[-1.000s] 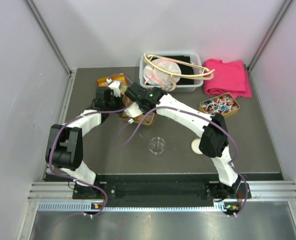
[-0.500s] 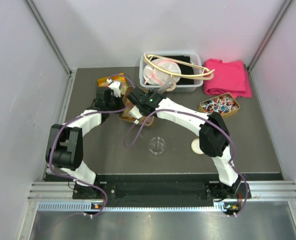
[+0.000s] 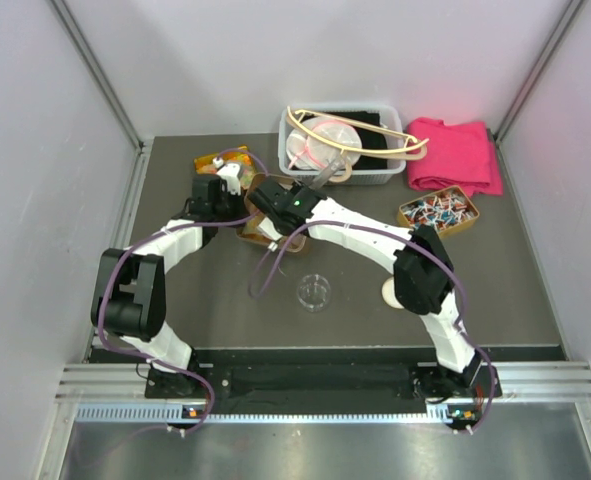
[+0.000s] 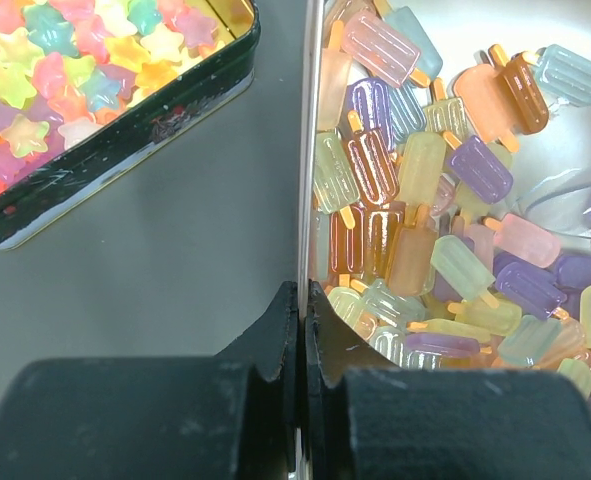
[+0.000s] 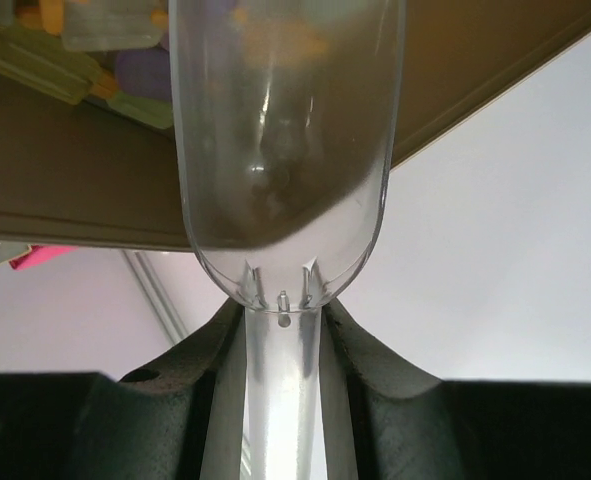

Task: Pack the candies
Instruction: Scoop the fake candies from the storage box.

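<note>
We see two robot arms reaching to the same spot, left of centre on a dark table (image 3: 205, 300). In the left wrist view, the left pincer (image 4: 300, 300) sits at the bottom centre. Its black fingers are pressed narrowly together on the thin upright rim of a metal tin (image 4: 303, 150). That tin fills the right half of the view and holds the candies (image 4: 425, 200). They are translucent popsicle-shaped pieces in orange, yellow, pink, purple and pale green, heaped several deep.

In the upper left of the same view, apart from the gripped tin, stands a second, dark-walled tin (image 4: 125, 140). It is full of star-shaped gummies (image 4: 65, 60).

In the right wrist view, the right pincer (image 5: 283, 330) is at the bottom centre, clamped on the handle of a clear plastic scoop (image 5: 285, 150). The scoop's bowl points up the frame, against the golden wall of the candy tin. A few candies show in the upper left corner of that view.

From above, a clear bin (image 3: 375, 175) sits at the top centre and a pink cloth (image 3: 455, 155) at the upper right. Just below the cloth is a tin of wrapped sweets (image 3: 437, 208). A small clear dish (image 3: 314, 292) and a white disc (image 3: 393, 291) lie near the middle.
</note>
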Available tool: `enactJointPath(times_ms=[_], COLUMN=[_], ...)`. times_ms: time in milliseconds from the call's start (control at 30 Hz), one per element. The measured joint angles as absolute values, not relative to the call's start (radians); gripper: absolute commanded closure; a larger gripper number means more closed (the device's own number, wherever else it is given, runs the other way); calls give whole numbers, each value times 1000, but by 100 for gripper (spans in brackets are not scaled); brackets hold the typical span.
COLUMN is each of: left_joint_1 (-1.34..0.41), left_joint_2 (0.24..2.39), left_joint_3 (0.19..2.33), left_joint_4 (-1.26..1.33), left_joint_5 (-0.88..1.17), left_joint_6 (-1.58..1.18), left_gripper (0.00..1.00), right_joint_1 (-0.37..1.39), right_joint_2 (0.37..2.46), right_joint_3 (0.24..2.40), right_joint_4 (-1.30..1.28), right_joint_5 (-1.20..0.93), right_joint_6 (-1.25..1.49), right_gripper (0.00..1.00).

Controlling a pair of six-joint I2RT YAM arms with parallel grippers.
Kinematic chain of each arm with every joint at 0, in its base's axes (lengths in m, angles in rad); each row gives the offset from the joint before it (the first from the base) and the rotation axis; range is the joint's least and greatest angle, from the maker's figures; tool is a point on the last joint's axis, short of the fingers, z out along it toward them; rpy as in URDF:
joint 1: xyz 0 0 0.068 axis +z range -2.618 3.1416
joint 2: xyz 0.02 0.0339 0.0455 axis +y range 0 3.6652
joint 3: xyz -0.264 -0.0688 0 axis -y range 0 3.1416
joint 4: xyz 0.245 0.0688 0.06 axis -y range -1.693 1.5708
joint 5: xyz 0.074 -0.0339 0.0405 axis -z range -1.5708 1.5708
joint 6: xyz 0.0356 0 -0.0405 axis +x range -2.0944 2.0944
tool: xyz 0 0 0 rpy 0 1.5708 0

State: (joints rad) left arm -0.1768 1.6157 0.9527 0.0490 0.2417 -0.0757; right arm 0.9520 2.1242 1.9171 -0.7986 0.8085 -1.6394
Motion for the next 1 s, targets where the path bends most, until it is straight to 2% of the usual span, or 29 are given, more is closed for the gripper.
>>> enactJointPath(times_ms=[267,467,1000], left_joint_1=[-178,-187,-192], left_joint_2=[1615,1615,1684], left_joint_3=[953,952,953], left_joint_4=[51,0,0], left_joint_5=[250,217,144], left_joint_6=[-76,-49,-56], left_gripper=[100,100,100], right_joint_1=[971,975,977], right_joint_2=[2168,2120,2159], right_joint_3=[2078,1870,1863], right_joint_4=[-1023,-867,-792], right_joint_5=[737,765,701], right_joint_6=[-1495,-1518,-1506], right_gripper=[100,100,100])
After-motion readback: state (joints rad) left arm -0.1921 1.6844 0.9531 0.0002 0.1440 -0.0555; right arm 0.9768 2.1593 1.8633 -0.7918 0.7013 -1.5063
